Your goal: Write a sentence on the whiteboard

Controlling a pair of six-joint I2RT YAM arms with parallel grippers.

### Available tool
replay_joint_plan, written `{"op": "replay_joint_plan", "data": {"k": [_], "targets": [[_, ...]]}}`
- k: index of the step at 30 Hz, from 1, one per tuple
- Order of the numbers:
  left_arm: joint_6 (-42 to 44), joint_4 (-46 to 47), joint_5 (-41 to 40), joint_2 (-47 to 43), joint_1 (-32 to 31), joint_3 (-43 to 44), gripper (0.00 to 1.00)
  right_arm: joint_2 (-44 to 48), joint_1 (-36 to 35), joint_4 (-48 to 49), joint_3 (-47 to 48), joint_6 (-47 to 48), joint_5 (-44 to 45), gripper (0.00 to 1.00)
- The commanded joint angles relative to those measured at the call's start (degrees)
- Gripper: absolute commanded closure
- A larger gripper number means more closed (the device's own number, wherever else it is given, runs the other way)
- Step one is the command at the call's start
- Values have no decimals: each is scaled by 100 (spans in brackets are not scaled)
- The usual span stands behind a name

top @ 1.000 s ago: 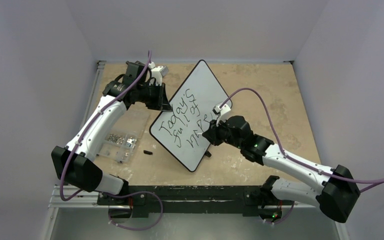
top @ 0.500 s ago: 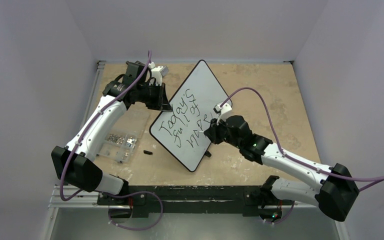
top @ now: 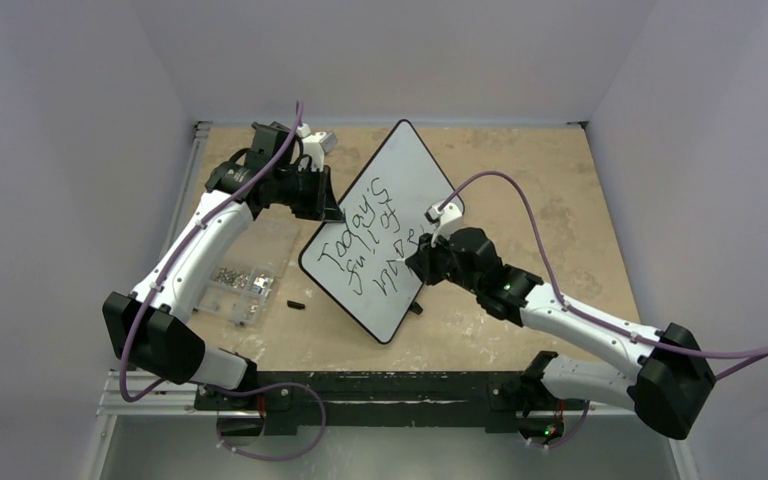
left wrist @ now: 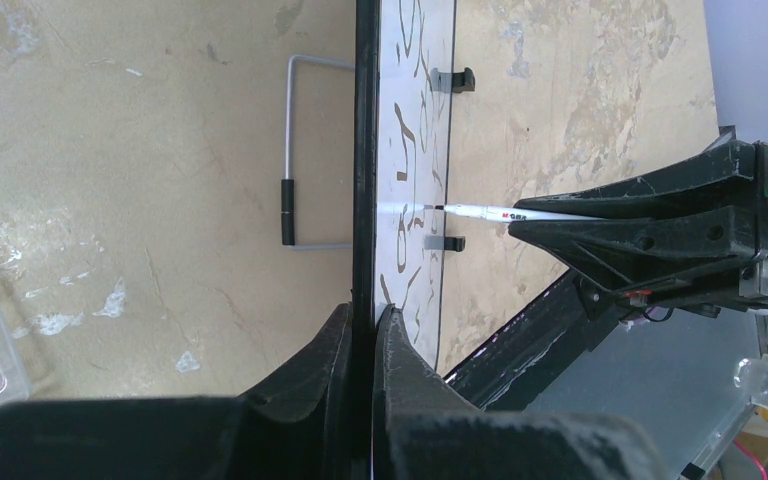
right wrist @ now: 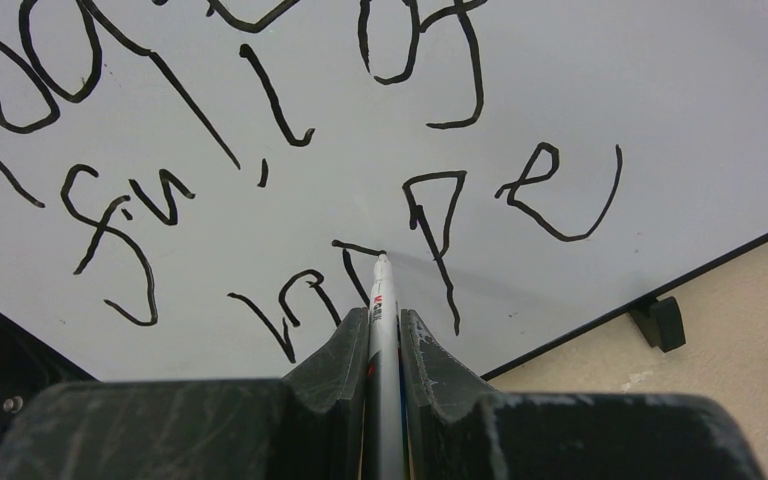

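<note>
The whiteboard (top: 405, 180) stands tilted on the table, and the sentence (top: 372, 238) runs across it in slanted black lines beginning "Today's". My left gripper (top: 332, 213) is shut on the board's left rim; the left wrist view shows the rim (left wrist: 365, 150) between its fingers (left wrist: 363, 318). My right gripper (top: 418, 262) is shut on a white marker (right wrist: 381, 300). In the right wrist view the gripper (right wrist: 383, 318) holds the marker's tip against the board (right wrist: 610, 80), on a stroke in the lowest line of lettering (right wrist: 430, 215). The marker also shows in the left wrist view (left wrist: 480, 212).
A clear plastic box of screws (top: 245, 275) lies left of the board under my left arm. A small black cap (top: 295, 303) lies on the table near the board's lower corner. The board's wire stand (left wrist: 305, 150) and a black foot (right wrist: 657, 322) are visible.
My right arm has shifted slightly up and to the left, moving the marker tip along the lowest line. The left gripper and the board have not moved.
</note>
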State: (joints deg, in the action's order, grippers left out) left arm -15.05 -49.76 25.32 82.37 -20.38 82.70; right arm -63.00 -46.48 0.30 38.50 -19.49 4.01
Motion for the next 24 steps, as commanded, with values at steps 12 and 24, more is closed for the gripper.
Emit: {"op": "replay_joint_plan", "data": {"k": [12,24], "targets": [[310,3,-845,-151,17,10,100,-105,16,248,198,-78,117,100],[312,2,-852,-151,8,10,100,-63,16,250,-83,-214,-28,100]]}}
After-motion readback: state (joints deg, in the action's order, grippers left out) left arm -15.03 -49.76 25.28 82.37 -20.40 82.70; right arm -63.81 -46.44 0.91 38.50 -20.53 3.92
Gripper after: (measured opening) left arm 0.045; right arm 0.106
